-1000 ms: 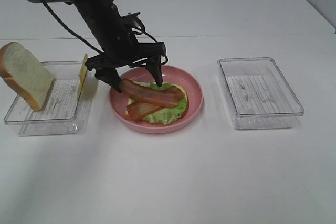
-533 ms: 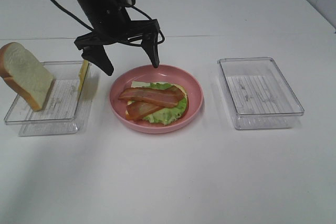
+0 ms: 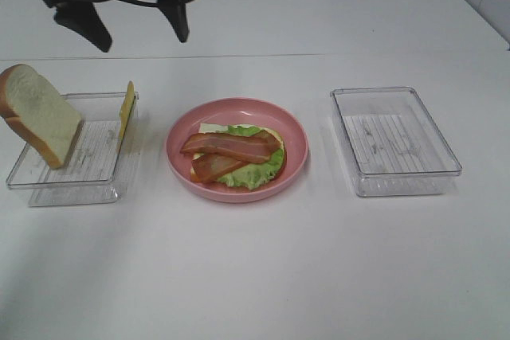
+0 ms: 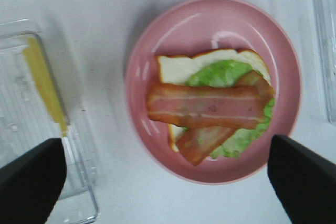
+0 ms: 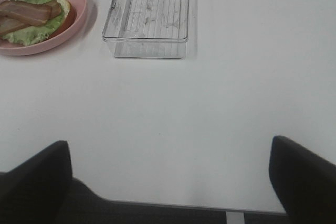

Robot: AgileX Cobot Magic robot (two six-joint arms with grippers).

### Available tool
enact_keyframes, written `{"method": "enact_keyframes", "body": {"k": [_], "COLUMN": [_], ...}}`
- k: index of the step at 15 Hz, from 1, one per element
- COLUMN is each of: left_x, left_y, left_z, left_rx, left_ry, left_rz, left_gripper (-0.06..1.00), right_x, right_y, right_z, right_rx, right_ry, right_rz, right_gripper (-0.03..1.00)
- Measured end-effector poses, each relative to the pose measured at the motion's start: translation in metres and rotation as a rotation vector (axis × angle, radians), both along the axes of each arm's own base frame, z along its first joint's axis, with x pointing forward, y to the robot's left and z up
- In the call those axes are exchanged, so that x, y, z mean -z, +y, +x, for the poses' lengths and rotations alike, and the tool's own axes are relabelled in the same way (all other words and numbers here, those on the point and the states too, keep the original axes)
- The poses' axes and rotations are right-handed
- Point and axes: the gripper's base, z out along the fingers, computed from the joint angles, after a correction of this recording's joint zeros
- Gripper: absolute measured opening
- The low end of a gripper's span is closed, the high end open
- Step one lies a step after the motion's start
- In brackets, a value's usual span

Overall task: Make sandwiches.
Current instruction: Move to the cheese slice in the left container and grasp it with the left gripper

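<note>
While my left pincer hangs spread and empty, well clear of the pink plate in the high view, I judge the cheese slice next: descend straight, straddle its thin faces, close gently. One bread slice leans in the left tray. From the left wrist, the sandwich lies on that plate: one bread base, one lettuce leaf, two bacon strips. From the right wrist, my right pincer gapes empty, facing the second tray.
</note>
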Motion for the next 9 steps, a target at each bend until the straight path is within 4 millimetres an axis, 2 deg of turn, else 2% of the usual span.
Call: {"method": "enact_keyframes", "body": {"k": [2, 3, 4, 7, 8, 9], "left_x": [-0.005, -0.001, 0.008, 0.038, 0.057, 0.067], "left_y": [0.033, 0.044, 0.049, 0.049, 0.05, 0.051], "left_z": [0.0, 0.0, -0.001, 0.002, 0.007, 0.009], "left_rx": [-0.074, -0.1, -0.125, -0.138, -0.161, -0.166], "left_ry": [0.004, 0.022, 0.057, 0.141, 0.185, 0.2], "left_rz": [0.015, 0.021, 0.025, 0.045, 0.066, 0.094], "left_gripper": [0.96, 0.96, 0.96, 0.96, 0.96, 0.96], "right_x": [0.0, 0.0, 0.0, 0.0, 0.0, 0.0], "right_y": [0.0, 0.0, 0.0, 0.0, 0.0, 0.0], "right_z": [0.0, 0.0, 0.0, 0.0, 0.0, 0.0], "right_rx": [0.0, 0.0, 0.0, 0.0, 0.0, 0.0], "right_ry": [0.0, 0.0, 0.0, 0.0, 0.0, 0.0], "right_rz": [0.0, 0.0, 0.0, 0.0, 0.0, 0.0], "right_gripper": [0.98, 0.98, 0.98, 0.98, 0.98, 0.98]}}
